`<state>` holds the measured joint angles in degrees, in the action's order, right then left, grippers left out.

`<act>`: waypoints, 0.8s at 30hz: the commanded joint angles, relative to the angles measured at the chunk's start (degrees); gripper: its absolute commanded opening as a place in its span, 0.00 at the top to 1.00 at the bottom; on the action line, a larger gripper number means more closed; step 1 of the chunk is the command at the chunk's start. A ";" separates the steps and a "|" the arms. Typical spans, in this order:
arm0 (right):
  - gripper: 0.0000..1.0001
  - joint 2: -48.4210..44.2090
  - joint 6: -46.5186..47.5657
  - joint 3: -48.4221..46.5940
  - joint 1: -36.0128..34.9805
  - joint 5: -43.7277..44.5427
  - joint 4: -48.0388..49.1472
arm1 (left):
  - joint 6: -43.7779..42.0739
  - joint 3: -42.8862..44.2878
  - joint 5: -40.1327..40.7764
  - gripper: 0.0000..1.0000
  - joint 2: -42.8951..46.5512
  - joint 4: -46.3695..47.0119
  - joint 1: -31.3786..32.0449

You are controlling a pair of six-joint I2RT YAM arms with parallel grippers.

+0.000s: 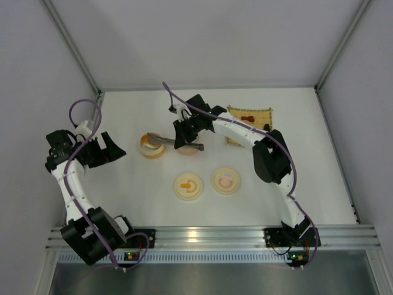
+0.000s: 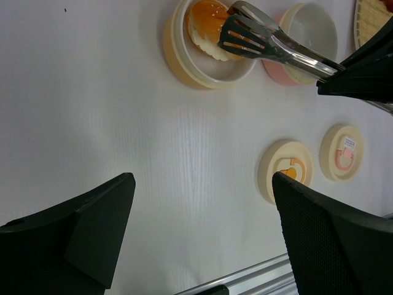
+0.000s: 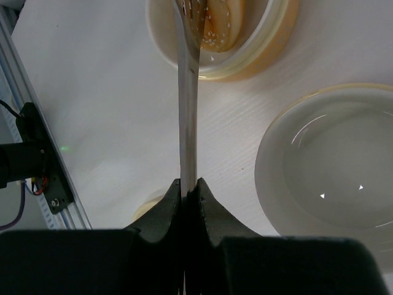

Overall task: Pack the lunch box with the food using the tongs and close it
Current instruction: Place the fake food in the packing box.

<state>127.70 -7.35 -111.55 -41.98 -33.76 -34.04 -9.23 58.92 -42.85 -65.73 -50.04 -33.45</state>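
Left arm (image 1: 72,187) and right arm (image 1: 236,129): white links, black joint housings, purple cables running behind matte-black left gripper (image 1: 120,150) and right gripper (image 1: 184,141).

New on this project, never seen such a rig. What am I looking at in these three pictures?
Two robot arms, left and right, are bolted at the near edge of a white table, each ending in a two-finger gripper. The overhead picture comes from a fixed camera above and behind them; the other two come from a camera on each wrist. The left gripper is open and empty. The right gripper is shut on long silver metal tongs, whose slotted tips reach a round orange-tan toy bun lying in a yellow-rimmed round bowl. Beside it stands an empty pink-sided bowl. Nearer the arms lie two flat round lids, one orange-marked, one pink-marked. A woven mat at the far right carries a tiny red-brown piece; a tiny black one seems to sit at its edge.
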 commanded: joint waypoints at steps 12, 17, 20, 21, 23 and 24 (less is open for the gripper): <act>0.59 0.71 -1.70 -3.15 -1.35 -2.28 2.58 | -1.14 -0.38 -1.97 0.02 0.70 2.23 -0.39; 0.52 -0.96 -1.70 -3.06 -1.35 -2.10 2.58 | -1.40 -0.29 -2.06 0.02 1.05 1.79 -0.39; 0.52 -2.19 -1.70 -3.15 -1.35 -2.19 2.58 | -1.49 -0.03 -2.32 0.02 1.40 1.53 -0.39; 0.52 -2.71 -1.61 -3.24 -1.27 -2.19 2.58 | -1.49 -0.03 -2.33 0.02 1.57 1.53 -0.39; 0.52 -4.03 -1.44 -3.24 -1.27 -2.01 2.75 | -1.58 -0.03 -2.33 0.02 1.93 1.53 -0.39; 0.52 -4.56 -1.09 -3.50 -1.27 -1.84 2.58 | -1.58 0.06 -2.41 0.02 2.01 1.44 -0.39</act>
<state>128.07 -8.67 -111.55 -41.98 -34.39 -34.11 -9.39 58.43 -42.94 -65.71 -49.76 -33.45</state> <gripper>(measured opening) 0.483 0.984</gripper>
